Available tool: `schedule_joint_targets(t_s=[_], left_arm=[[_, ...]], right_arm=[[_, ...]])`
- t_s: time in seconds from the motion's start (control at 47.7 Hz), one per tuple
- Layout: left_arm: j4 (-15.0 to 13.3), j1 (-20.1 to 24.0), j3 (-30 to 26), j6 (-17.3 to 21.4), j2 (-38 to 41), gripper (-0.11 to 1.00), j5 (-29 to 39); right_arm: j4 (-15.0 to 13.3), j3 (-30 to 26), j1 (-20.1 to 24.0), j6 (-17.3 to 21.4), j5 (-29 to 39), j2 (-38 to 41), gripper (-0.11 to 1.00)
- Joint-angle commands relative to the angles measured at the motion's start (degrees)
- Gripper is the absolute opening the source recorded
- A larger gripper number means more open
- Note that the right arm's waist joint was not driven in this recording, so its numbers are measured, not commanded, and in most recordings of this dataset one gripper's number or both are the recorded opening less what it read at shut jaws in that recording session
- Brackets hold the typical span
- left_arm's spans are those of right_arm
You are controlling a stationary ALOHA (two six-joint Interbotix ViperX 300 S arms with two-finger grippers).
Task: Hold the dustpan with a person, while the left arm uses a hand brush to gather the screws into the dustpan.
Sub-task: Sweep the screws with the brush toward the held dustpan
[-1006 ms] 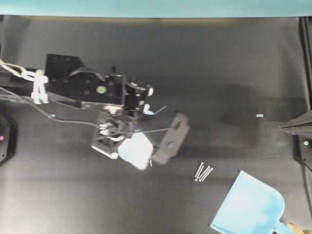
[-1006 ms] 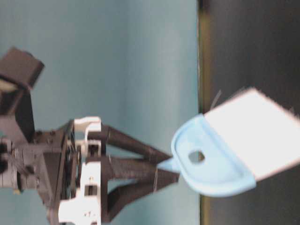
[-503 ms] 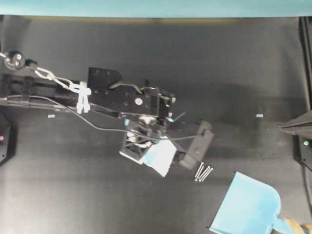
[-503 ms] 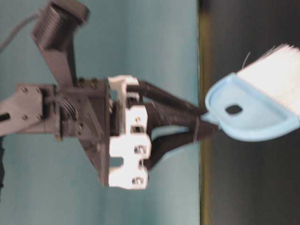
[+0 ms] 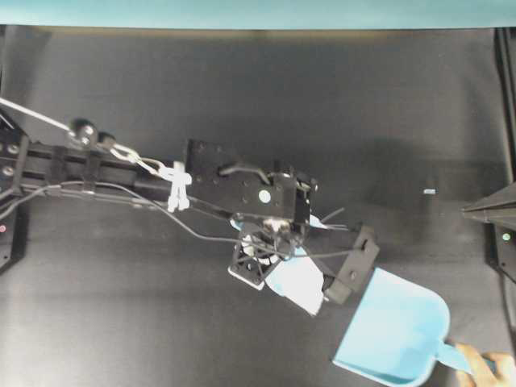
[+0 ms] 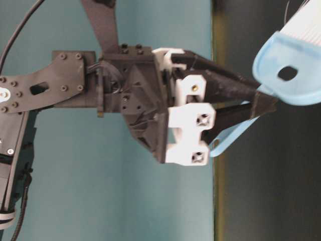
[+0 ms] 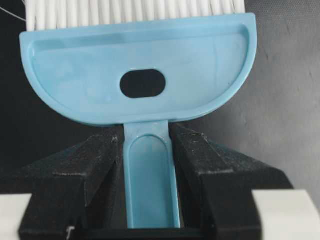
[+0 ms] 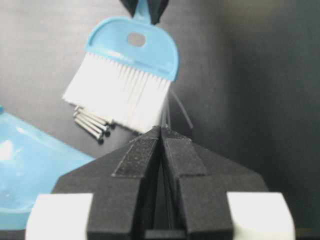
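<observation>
Even, diffuse light is falling from overhead, and the black table [image 5: 161, 322] is soaking most of it up, staying dim. A soft, broad shadow is lying toward three o'clock of the left arm [image 5: 234, 173]. Glare is bleaching the hand brush [image 8: 131, 70] bristles. The right gripper [image 8: 161, 137] is looming out of focus. The table-level view is looking slightly soft.

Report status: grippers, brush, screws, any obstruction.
Left gripper shut on hand brush; right gripper shut, empty. Bristles at screws, dustpan beside, person's hand on handle. Nothing in the way.
</observation>
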Motion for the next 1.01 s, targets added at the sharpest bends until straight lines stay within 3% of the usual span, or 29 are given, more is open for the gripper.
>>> schedule_joint_targets(t_s=[0.0,0.21,0.734,0.985], left_arm=[[0.1,-0.8,-0.8,0.5,-0.4,0.31,-1.5],[0.1,-1.9,-1.3,3.3,-0.1,0.31,-5.4],[0.1,-3.3,-13.4,3.7,5.0,0.31,-7.8],[0.1,-4.0,-15.7,4.0,6.3,0.31,-14.7]], right_arm=[[-0.1,-0.6,0.0,-0.3,-0.3,0.3,0.0],[-0.1,-0.6,0.0,-0.3,-0.3,0.3,0.0],[-0.1,-0.5,-0.1,-0.3,-0.3,0.3,0.0],[-0.1,-0.6,0.0,-0.3,-0.3,0.3,0.0]])
